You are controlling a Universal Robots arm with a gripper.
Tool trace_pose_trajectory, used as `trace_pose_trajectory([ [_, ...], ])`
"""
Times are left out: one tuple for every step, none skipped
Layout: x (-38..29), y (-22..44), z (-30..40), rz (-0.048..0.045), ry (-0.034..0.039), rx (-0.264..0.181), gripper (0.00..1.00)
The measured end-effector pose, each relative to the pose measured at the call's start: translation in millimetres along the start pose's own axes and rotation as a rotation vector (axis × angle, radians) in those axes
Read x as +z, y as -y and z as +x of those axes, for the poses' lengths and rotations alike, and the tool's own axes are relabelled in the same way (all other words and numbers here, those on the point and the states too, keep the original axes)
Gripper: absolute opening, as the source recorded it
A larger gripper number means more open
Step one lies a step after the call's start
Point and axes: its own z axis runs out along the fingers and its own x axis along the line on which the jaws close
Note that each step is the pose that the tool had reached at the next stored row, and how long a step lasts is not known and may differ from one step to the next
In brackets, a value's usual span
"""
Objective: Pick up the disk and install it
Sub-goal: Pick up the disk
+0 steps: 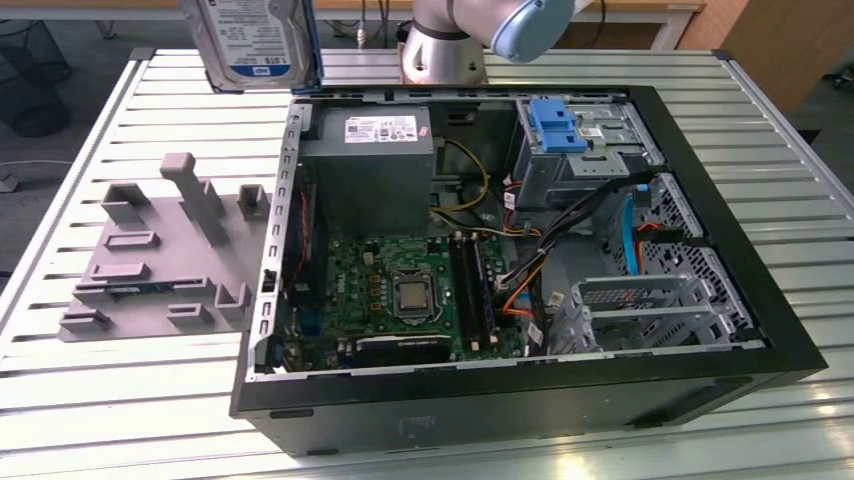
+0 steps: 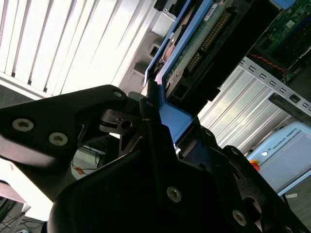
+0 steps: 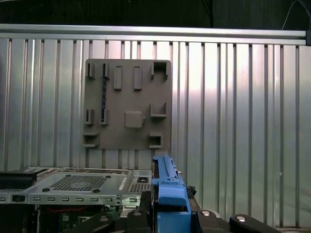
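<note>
This place looks like a robotics laboratory or a technical workshop. A grey robot arm point(image 1: 461, 40) stands at the far edge of a big metal table point(image 1: 120, 400) made of long ribbed profiles. On the table lies an open computer case point(image 1: 534, 405) with its boards visible, and beside it a grey plate point(image 1: 147, 260) with holders for parts. Behind the table there are a wooden desk point(image 1: 641, 8) and a wire waste basket point(image 1: 34, 60) on the floor.

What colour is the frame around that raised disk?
Blue; the disk frame shows best in the first wrist view.
</note>
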Motion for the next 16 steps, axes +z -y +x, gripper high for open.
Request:
trace_pose_trajectory([
  [0.0,0.5,0.0,0.0000,0.0000,0.000,0.36],
  [0.0,1.1,0.0,0.0000,0.0000,0.000,0.36],
  [0.0,0.8,0.0,0.0002,0.0001,0.000,0.36],
  [0.0,-0.1,0.0,0.0000,0.0000,0.000,0.36],
  [0.0,-0.8,0.0,0.0001,0.0001,0.000,0.36],
  [0.0,-0.7,0.0,0.0001,0.0000,0.000,0.36],
  [0.0,-0.7,0.0,0.0000,0.0000,0.000,0.36],
  [0.0,-0.8,0.0,0.0000,-0.0001,0.000,0.36],
  [0.0,-0.8,0.0,0.0000,0.0000,0.000,0.36],
  [0.0,-0.8,0.0,0.0000,0.0000,0.000,0.36],
  [0.0,-0.8,0.0,0.0000,0.0000,0.000,0.36],
  [0.0,-0.9,0.3,0.0001,0.0000,0.000,0.36],
  [0.0,-0.9,0.5,0.0001,0.0000,0.000,0.36],
  [0.0,-0.7,0.7,0.0001,0.0000,0.000,0.36],
  [0.0,-0.5,0.9,0.0000,0.0000,0.000,0.36],
  [0.0,-0.2,1.0,0.0000,0.0000,0.000,0.36],
])
